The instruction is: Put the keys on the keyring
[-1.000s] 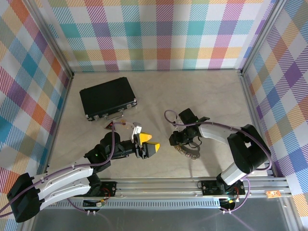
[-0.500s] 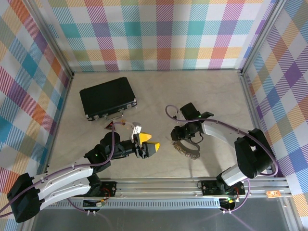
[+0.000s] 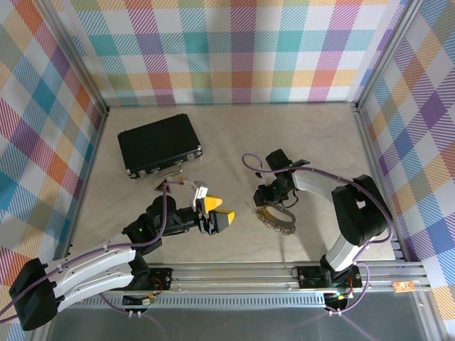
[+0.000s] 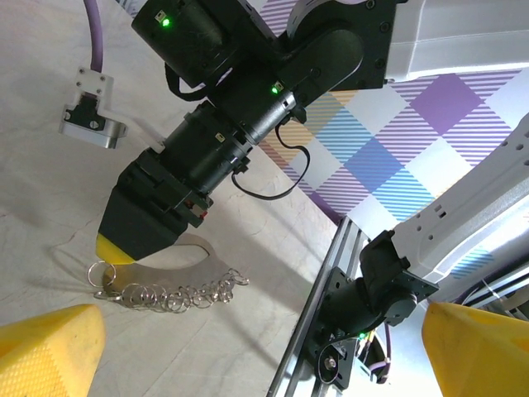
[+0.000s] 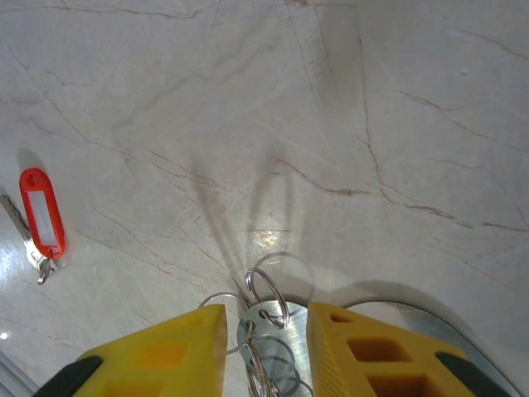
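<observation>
Over the last second the right arm has swung its wrist round a little and settled the right gripper (image 5: 265, 327) over the near-left end of the keyring (image 3: 279, 222). The keyring itself has not budged; it lies flat on the table (image 5: 372, 124) where it was. From the wrist view, the two yellow fingers sit close on either side of the ring's flat end, with a few of its small loops poking up between them. The jaws are narrowed around that end, but I cannot tell whether they actually bite the metal or only bracket it.

The left gripper (image 3: 219, 213) has hardly moved. It hangs just left of the ring with its fingers spread wide and nothing between them.

The key (image 5: 41, 213), with its red tag, lies flat on the table off to one side of the right fingers, clear of the keyring and untouched.

So to my eye the threading has not begun. The shift looks like the right arm lining up a hold on the ring, and the key is yet to be picked up. The black case (image 3: 158, 144) sits well back, out of the way
</observation>
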Action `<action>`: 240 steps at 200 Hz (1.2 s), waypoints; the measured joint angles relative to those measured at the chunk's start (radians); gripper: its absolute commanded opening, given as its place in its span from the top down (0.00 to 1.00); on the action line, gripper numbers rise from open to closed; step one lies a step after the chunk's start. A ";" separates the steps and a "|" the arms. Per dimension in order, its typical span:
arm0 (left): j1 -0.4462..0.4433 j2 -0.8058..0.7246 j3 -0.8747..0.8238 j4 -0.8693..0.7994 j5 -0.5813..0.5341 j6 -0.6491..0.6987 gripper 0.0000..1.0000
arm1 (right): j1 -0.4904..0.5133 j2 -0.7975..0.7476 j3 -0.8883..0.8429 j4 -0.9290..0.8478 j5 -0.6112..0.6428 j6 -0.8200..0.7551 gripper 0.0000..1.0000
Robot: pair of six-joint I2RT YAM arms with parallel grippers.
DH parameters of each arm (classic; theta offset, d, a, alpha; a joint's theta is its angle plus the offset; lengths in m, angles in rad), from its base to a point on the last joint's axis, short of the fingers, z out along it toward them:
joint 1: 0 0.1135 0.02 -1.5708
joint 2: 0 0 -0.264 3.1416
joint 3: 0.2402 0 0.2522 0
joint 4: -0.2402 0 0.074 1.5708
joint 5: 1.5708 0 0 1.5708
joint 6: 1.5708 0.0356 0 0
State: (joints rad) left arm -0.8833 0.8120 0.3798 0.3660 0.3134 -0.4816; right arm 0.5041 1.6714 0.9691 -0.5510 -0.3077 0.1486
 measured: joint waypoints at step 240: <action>0.000 0.000 -0.003 0.003 0.000 0.000 0.03 | 0.000 0.050 0.002 0.038 -0.049 -0.003 0.71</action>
State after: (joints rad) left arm -0.8833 0.8120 0.3771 0.3687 0.3134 -0.4812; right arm 0.5041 1.7218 0.9707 -0.5133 -0.3569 0.1455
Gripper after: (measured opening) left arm 0.974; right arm 0.293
